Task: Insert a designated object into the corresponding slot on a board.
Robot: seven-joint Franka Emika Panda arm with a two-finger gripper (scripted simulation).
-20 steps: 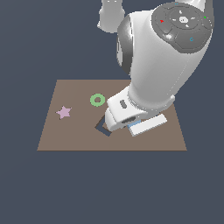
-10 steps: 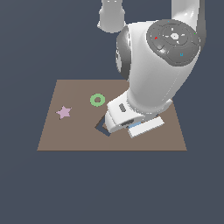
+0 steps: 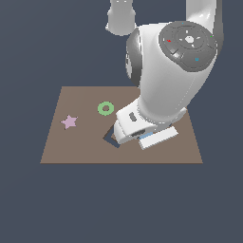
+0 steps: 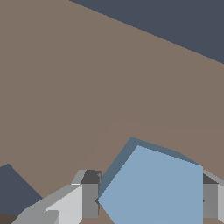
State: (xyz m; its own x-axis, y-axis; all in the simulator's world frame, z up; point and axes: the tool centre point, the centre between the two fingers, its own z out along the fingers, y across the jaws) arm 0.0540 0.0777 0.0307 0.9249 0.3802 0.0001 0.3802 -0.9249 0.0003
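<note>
The light-blue pentagon block [image 4: 155, 188] sits flat between the two grey fingers [image 4: 89, 199], which are clenched on it from opposite sides, one pad against a corner and the other against a straight edge, just above the brown board [image 4: 87, 87]. In the exterior view the white arm [image 3: 166, 80] leans low over the board's middle and hides most of the block, while a dark recess [image 3: 110, 137] shows partly at the hand's edge on the exterior view's left. Farther toward that side lie the green ring [image 3: 106, 108] and the pink star [image 3: 70, 122], well apart from the hand.
</note>
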